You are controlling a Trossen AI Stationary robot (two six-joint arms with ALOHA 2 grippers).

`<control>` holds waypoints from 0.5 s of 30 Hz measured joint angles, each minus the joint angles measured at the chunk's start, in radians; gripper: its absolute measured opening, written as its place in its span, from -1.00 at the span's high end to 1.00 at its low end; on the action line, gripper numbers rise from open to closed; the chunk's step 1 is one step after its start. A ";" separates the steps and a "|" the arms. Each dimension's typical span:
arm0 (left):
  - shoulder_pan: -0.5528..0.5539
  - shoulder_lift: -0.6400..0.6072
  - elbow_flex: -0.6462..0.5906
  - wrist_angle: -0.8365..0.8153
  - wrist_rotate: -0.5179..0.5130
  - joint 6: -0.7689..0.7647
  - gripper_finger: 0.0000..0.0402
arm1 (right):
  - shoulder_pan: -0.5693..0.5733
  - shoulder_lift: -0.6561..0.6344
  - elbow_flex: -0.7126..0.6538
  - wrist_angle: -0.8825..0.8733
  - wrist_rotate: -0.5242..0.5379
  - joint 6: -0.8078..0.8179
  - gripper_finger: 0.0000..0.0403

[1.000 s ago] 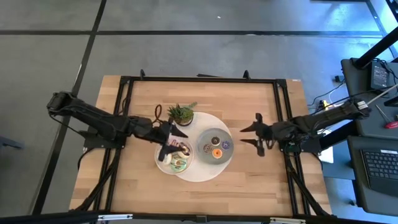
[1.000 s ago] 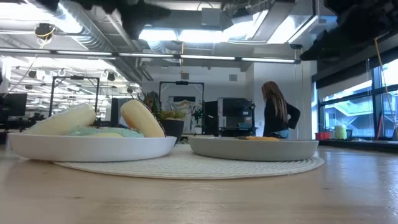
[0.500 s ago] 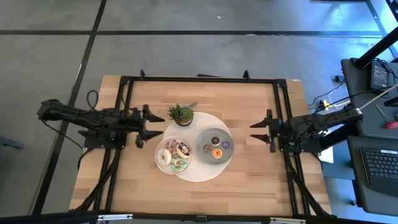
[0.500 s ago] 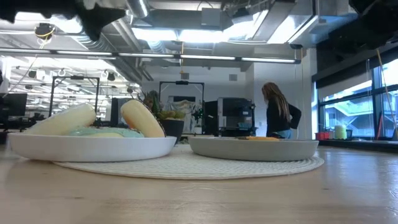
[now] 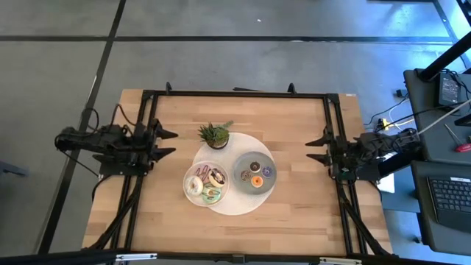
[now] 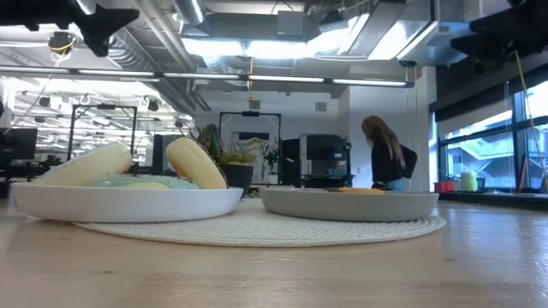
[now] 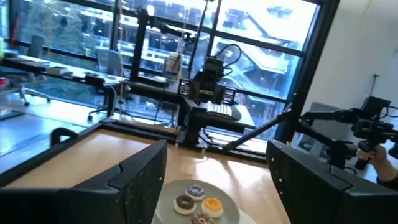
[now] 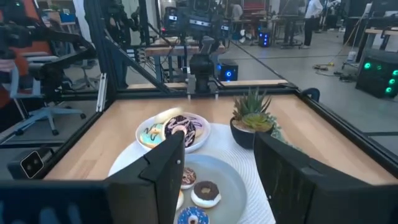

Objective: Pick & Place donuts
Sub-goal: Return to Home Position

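Well off either side of the donuts [image 5: 194, 185], left gripper [image 5: 166, 143] and right gripper [image 5: 318, 148] just hang there, claws spread.

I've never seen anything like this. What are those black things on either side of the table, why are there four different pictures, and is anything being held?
Those are two robot arms, each ending in a two-fingered hand. One picture looks straight down from above, one sits at table-top level, and the other two come from cameras on the arms' wrists, peering past each arm's own fingers. On the wooden table a round mat carries a white plate with the larger donuts and a grey plate with the smaller donuts; a small potted plant stands beside them. The left hand and the right hand sit near opposite sides of the table, both open and empty. Nothing is being held.
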 joint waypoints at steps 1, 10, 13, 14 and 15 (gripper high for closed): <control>0.000 -0.021 0.000 -0.018 -0.009 0.001 -0.34 | 0.000 -0.009 0.000 -0.008 0.000 0.000 0.04; 0.000 -0.088 0.015 -0.087 -0.028 0.023 -0.34 | 0.000 -0.025 0.003 -0.018 0.000 -0.005 0.04; 0.000 -0.088 0.015 -0.115 -0.037 0.026 -0.34 | 0.000 -0.025 0.002 -0.019 0.000 -0.003 0.04; 0.000 -0.088 0.015 -0.119 -0.036 0.026 -0.34 | 0.000 -0.025 -0.002 -0.017 0.000 -0.002 0.04; 0.000 -0.086 0.015 -0.126 -0.037 0.026 -0.34 | 0.000 -0.025 -0.006 -0.020 0.000 0.000 0.04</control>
